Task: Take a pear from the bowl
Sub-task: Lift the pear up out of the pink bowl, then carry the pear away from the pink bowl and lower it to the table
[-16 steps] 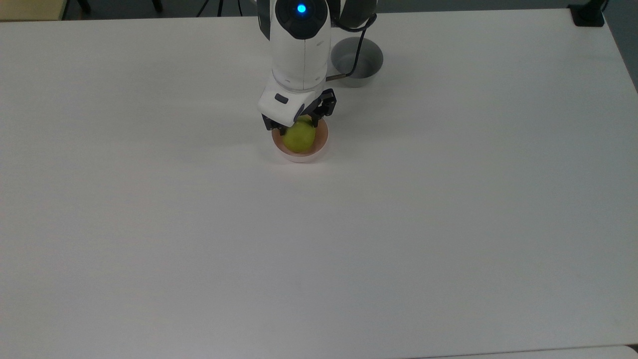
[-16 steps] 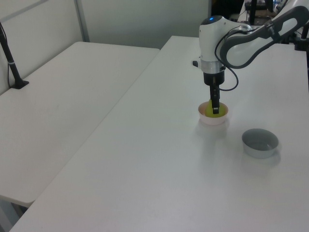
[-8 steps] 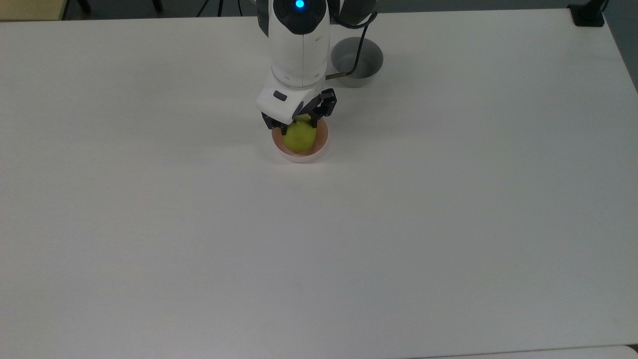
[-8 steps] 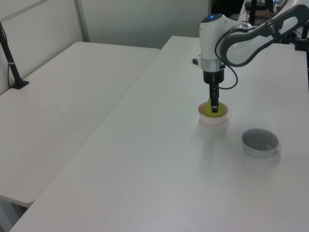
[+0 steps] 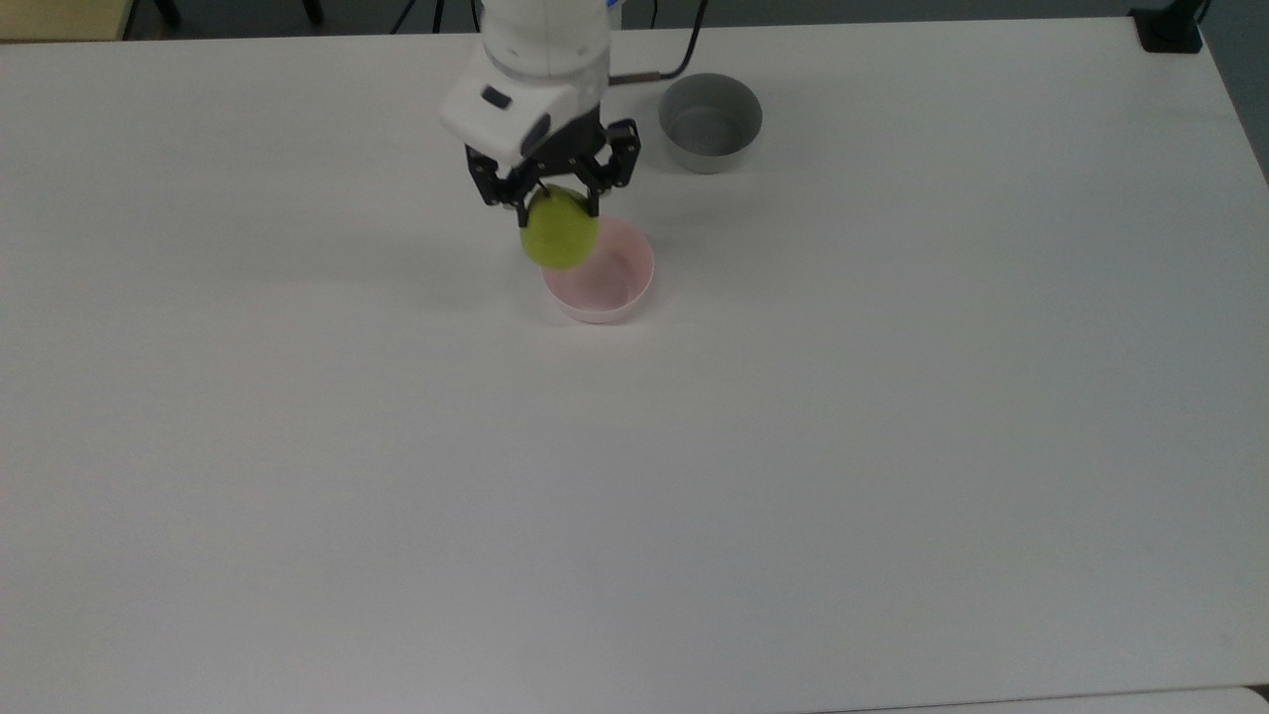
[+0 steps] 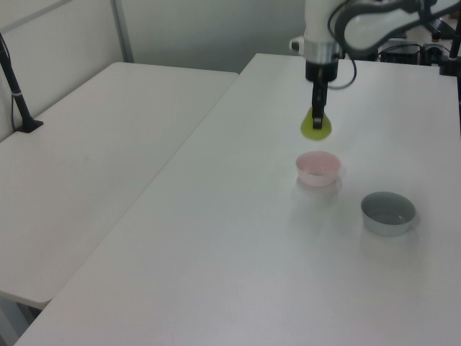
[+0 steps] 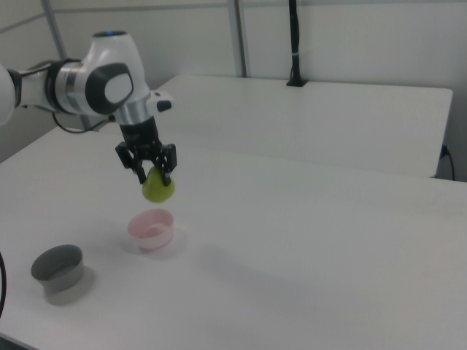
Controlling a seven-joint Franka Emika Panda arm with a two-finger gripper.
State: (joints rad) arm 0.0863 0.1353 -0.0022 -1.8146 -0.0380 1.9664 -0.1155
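Observation:
The yellow-green pear [image 5: 560, 230] [image 6: 316, 129] [image 7: 157, 187] hangs in the air, held at its top by my gripper [image 5: 551, 201] [image 6: 317, 120] [image 7: 152, 170], which is shut on it. Below it the pale pink bowl [image 5: 613, 295] [image 6: 318, 166] [image 7: 151, 229] stands empty on the white table. In the right view the pear is clearly above the bowl's rim with a gap between them. In the top view the pear overlaps the bowl's upper left edge.
A grey round bowl [image 5: 711, 122] [image 6: 388, 212] [image 7: 58, 270] stands empty on the table [image 5: 634, 496] near the pink one. A second white table [image 6: 94, 144] [image 7: 306, 117] adjoins this one, with a black post [image 6: 14, 86] [image 7: 293, 44] clamped to it.
My gripper has risen out of the pink bowl with the pear held in it, drifting toward the top view's left. The bowl is left empty in the same spot.

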